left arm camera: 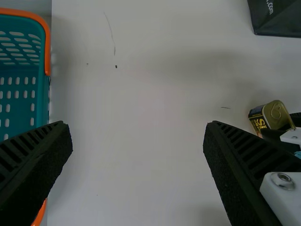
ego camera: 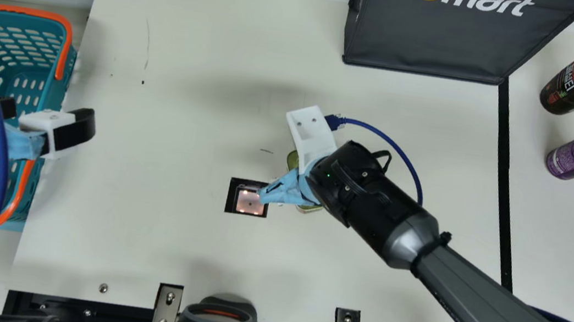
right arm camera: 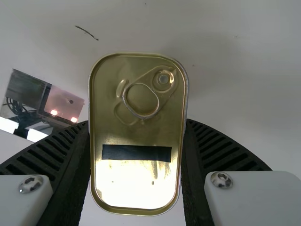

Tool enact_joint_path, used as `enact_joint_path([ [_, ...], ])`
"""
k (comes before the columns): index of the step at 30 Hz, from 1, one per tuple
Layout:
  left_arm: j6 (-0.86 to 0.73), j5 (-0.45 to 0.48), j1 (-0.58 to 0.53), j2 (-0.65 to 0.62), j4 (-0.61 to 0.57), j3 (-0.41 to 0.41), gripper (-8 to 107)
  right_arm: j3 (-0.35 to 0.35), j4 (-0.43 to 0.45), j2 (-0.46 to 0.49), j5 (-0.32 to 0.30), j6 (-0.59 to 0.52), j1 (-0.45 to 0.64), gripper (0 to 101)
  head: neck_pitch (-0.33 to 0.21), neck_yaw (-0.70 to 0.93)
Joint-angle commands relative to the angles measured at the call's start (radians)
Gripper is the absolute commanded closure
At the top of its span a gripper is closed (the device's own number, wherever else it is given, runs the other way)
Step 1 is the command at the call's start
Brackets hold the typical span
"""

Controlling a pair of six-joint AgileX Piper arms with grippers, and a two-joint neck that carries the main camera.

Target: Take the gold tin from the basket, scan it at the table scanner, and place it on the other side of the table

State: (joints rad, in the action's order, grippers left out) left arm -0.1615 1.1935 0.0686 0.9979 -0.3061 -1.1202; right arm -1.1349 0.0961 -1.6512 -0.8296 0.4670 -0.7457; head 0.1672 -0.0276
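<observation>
Cream table [ego camera: 154, 243]: scanner [ego camera: 250, 201] sits just left of gold tin [right arm camera: 136, 183] in main view; right gripper [right arm camera: 138, 129] clamps its long sides, left gripper [left arm camera: 138, 134] spread wide, empty.

Gold tin [right arm camera: 141, 183] with black strip [right arm camera: 136, 153], orange-handled teal basket [left arm camera: 43, 99]

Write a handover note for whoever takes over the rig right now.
Right gripper: fingers closed on the gold metal tin with a ring pull, just right of the black square scanner in the main view.
Left gripper: fingers apart, empty, by the teal plastic basket with orange handles.
Done: tin out of the basket and gripped.
Unclear: whether it has been scanned.
To do: confirm or make the scan, then place the tin on the other side of the cream table.
</observation>
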Motion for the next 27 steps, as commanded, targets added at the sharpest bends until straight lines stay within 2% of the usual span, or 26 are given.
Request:
enact_joint_path([
  [1, 0.0, 0.0, 0.0, 0.0, 0.0, 0.0, 9, -0.01, 0.0, 0.01, -0.021, -0.004, 0.0, 101, -0.029, 0.0],
  [14, 0.0, 0.0, 0.0, 0.0, 0.0, 0.0, 9, -0.1, -0.022, 0.071, -0.138, -0.03, 0.006, 101, -0.029, 0.0],
  [18, 0.0, 0.0, 0.0, 0.0, 0.0, 0.0, 9, -0.115, -0.034, 0.08, -0.157, -0.043, 0.012, 101, -0.029, -0.093],
  [27, 0.0, 0.0, 0.0, 0.0, 0.0, 0.0, 9, -0.064, -0.074, 0.151, -0.164, -0.106, 0.12, 101, -0.029, -0.303],
])
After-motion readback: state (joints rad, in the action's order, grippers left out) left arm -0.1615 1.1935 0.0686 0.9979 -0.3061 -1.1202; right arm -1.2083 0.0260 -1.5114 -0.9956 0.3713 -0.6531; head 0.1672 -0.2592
